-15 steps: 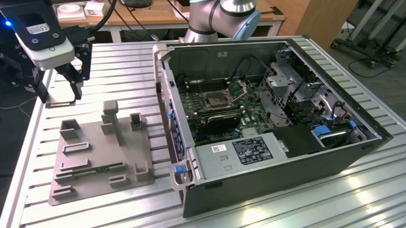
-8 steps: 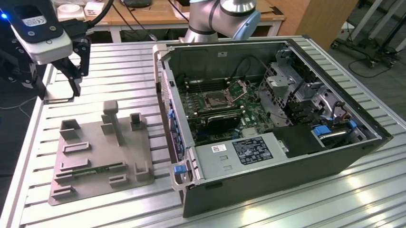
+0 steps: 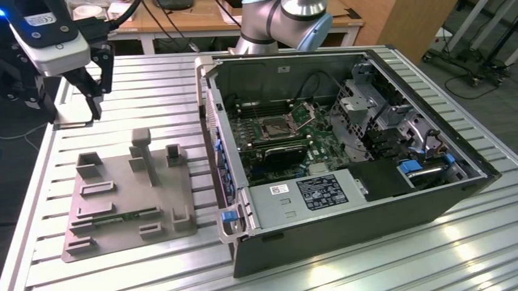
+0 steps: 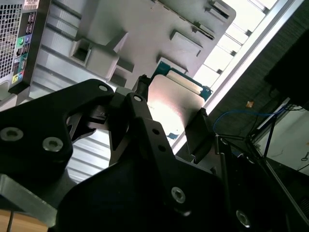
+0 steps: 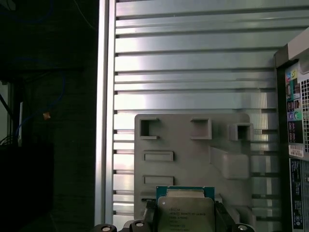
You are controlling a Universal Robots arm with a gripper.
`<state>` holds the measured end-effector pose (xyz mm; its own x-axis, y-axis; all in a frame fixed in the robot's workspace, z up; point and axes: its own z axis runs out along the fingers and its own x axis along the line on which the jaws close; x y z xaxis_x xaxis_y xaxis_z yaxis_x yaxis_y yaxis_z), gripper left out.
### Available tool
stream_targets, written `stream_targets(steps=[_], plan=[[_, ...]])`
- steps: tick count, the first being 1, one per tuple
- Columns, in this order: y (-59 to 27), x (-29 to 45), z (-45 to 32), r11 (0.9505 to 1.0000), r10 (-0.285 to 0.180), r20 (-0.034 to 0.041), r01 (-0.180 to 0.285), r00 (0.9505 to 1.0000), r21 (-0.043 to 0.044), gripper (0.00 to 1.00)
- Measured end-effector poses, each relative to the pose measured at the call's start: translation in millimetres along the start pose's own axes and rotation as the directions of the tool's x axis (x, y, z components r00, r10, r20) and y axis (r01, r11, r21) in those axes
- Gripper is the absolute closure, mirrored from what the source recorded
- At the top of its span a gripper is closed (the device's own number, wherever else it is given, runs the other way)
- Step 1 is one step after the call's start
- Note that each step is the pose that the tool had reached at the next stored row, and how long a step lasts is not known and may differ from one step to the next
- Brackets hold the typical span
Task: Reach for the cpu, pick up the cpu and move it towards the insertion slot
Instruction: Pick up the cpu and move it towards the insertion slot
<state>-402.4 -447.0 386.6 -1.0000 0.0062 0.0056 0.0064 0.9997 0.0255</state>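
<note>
Robot arm holding a processor over an aluminium-slatted bench (image 3: 421, 242). The hand (image 3: 91, 97) stands at the far end of the bench on the exterior view's left, beyond a grey moulded fixture plate (image 3: 130, 200) that lies flat on the slats. In both wrist views the hand (image 5: 186, 213) (image 4: 169, 113) is closed on the cpu (image 5: 186, 202) (image 4: 177, 96), with one black finger (image 4: 140, 108) on one edge of the chip and the other finger (image 4: 200, 130) on the opposite edge. The pale metallic top of the chip faces the first wrist view, with a green edge showing along one side. The cpu is lifted clear of the fixture plate, whose raised blocks and rectangular recesses appear behind it. On the exterior view's right, an open computer case (image 3: 364, 206) lies on its side. The insertion slot (image 3: 275, 127), dark at its centre, sits on the green circuit board (image 3: 255, 160) inside the case, with its hinged metal plate (image 3: 312, 112) raised, well apart from the cpu.
</note>
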Motion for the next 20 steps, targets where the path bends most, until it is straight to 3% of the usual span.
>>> stream_targets(steps=[20], plan=[[0.4,-0.4,-16.7,1.0,0.001,-0.0001,-0.001,1.0,0.0001,0.46]])
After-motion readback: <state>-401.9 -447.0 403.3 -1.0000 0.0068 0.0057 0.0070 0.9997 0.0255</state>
